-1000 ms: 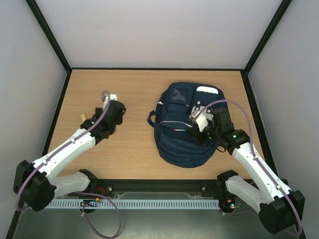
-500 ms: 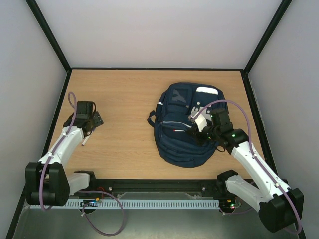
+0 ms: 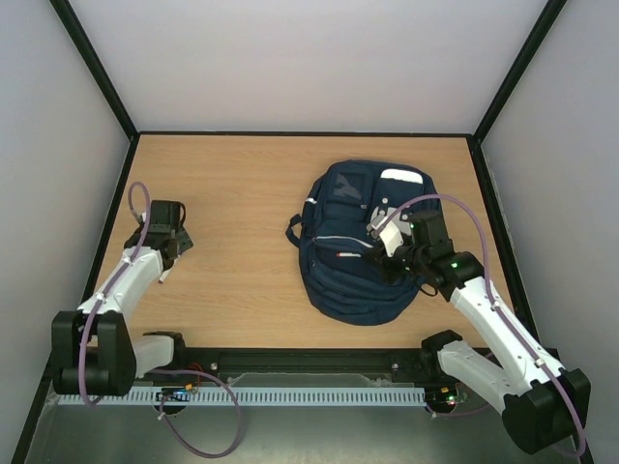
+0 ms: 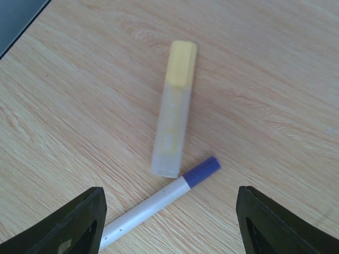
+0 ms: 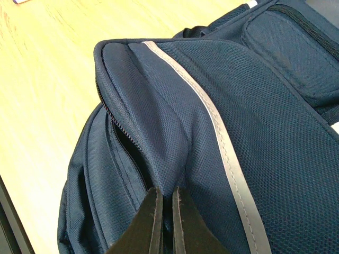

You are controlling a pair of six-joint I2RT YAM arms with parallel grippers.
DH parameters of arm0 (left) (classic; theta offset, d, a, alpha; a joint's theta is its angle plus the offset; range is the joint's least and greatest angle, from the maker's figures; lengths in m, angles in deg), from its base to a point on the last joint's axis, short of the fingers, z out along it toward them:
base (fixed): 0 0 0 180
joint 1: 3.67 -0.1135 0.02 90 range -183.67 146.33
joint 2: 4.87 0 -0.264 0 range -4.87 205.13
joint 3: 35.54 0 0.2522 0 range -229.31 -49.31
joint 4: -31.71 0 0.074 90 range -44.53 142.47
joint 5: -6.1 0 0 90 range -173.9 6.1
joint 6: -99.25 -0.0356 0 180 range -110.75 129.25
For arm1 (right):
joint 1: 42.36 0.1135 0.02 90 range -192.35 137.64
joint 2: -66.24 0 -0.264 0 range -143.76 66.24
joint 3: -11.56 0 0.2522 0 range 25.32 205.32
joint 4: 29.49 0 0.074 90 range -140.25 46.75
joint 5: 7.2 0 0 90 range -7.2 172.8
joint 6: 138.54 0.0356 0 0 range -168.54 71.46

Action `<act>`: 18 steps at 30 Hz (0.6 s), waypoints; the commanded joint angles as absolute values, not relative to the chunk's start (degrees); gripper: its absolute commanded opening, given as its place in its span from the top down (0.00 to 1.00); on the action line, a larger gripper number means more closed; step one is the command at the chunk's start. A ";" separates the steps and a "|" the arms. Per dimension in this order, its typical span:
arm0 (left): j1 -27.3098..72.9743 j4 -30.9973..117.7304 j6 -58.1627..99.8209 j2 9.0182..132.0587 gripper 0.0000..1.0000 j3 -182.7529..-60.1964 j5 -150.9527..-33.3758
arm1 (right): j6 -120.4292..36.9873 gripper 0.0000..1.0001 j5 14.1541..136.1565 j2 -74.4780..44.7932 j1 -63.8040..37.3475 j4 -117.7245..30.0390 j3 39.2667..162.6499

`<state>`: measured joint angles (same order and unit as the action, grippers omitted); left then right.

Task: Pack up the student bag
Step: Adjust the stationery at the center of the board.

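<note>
The student bag [image 3: 338, 290], navy with grey reflective stripes, lies on the right half of the table. My right gripper [image 3: 380, 254] is shut, pinching a fold of the bag's fabric [image 5: 175, 159] beside an open zip slit [image 5: 124, 151]; the gripper [image 5: 165, 191] shows its jaws almost together on the cloth. My left gripper [image 3: 172, 247] hovers near the table's left edge, open. Under it lie a yellow-capped highlighter [image 4: 175, 116] and a white pen with a blue cap [image 4: 153, 203]. The pen lies between the wide-apart jaws of that gripper [image 4: 169, 193], untouched.
The table's dark left border [image 4: 16, 24] runs close to the highlighter. A white patch [image 3: 401, 176] sits on the bag's far end, and a dark strap [image 3: 293, 230] sticks out on its left. Grey walls enclose the table on three sides.
My left arm swung from the table's left-middle back to the left edge and now hangs over the pen and highlighter. The right arm and the bag have not moved.
</note>
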<state>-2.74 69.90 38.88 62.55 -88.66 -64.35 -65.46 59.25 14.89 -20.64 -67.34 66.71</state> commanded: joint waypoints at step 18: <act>-12.41 62.64 35.57 83.56 0.26 -88.69 -89.40 | -66.38 0.99 56.25 17.35 -20.97 -66.76 66.24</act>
